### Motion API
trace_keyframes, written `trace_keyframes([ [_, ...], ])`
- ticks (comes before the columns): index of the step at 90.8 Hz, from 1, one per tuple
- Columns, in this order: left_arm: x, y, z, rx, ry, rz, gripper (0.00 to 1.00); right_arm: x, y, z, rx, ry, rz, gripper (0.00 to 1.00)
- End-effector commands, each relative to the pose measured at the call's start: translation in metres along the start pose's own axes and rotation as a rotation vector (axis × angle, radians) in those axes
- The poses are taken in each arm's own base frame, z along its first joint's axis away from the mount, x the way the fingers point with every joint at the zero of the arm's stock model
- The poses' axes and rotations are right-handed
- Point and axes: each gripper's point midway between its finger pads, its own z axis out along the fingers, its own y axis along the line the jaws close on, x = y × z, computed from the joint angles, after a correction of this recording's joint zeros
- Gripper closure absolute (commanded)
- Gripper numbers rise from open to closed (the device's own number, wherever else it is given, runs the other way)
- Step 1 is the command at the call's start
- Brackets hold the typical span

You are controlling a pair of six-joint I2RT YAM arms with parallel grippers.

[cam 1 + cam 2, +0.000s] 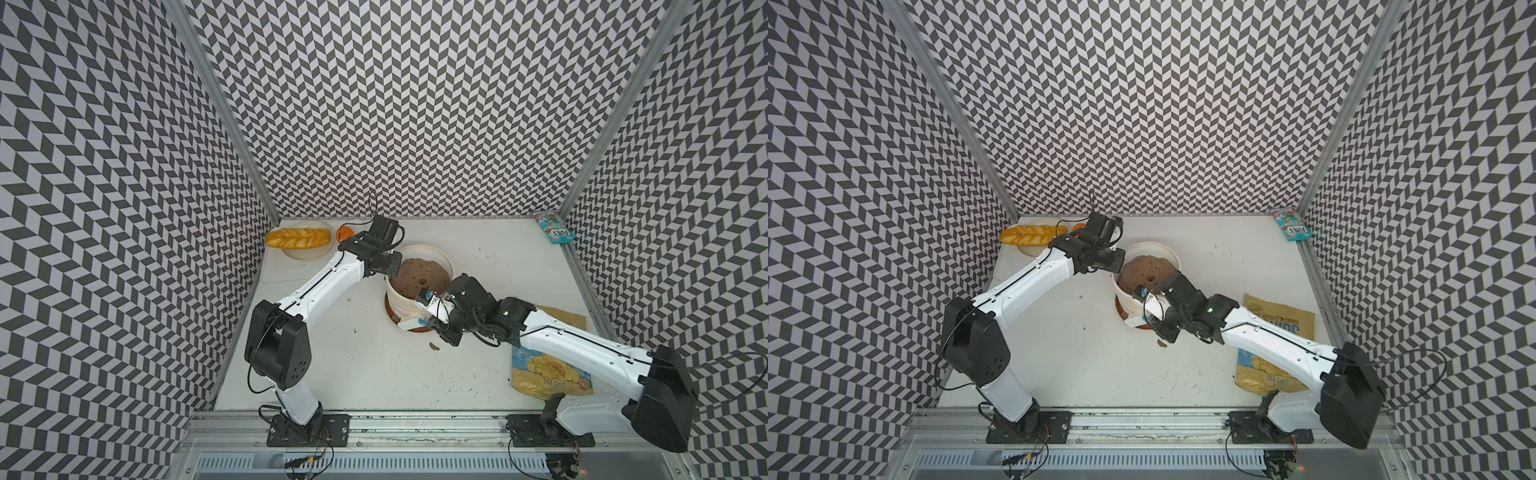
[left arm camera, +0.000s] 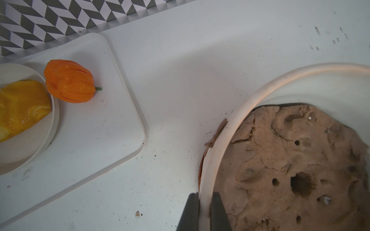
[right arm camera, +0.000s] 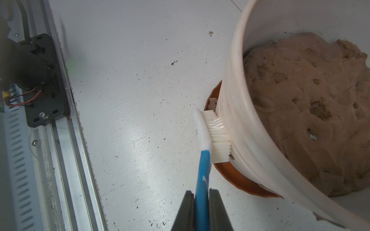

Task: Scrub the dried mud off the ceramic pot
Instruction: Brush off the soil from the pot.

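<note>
The cream ribbed ceramic pot (image 1: 432,250) (image 1: 1156,248) stands mid-table on an orange-brown saucer (image 3: 236,176), filled with a brown soil mound (image 1: 419,276). My left gripper (image 2: 204,195) (image 1: 390,270) is shut on the pot's rim (image 2: 240,112), one finger outside and one inside. A tan blotch of dried mud (image 2: 217,132) clings to the outer rim; another flake (image 3: 322,219) sticks under it. My right gripper (image 3: 201,193) (image 1: 432,322) is shut on a blue-handled brush, whose white bristles (image 3: 217,136) press against the lower pot wall (image 3: 238,112).
A loose brown crumb (image 1: 435,345) lies in front of the pot. A plate with bread (image 1: 298,237) and an orange pepper (image 2: 70,82) sit on a white tray (image 2: 112,120) at back left. A chips bag (image 1: 548,374) lies right, a snack packet (image 1: 555,226) back right.
</note>
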Motion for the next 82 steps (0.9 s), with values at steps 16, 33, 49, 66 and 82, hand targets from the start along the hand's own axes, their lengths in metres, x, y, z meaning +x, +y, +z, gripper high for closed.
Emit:
trace_keyframes([
  [16,-0.003,0.004,-0.004,0.011,-0.014,0.029,1.0,0.038,-0.055,-0.017,0.279,0.124,0.096,1.0],
  [33,-0.001,0.005,-0.003,0.005,-0.011,0.031,1.0,0.026,-0.047,-0.037,0.242,0.094,0.081,1.0],
  [49,-0.005,0.004,-0.005,0.006,-0.022,0.042,1.0,0.012,-0.02,-0.061,0.108,0.016,0.037,1.0],
  [66,-0.007,0.006,-0.002,-0.006,-0.024,0.082,1.0,-0.008,0.003,-0.082,-0.001,-0.092,-0.009,1.0],
  [82,-0.006,0.006,0.005,0.003,-0.015,0.145,1.0,-0.027,0.022,-0.091,-0.107,-0.206,-0.046,1.0],
])
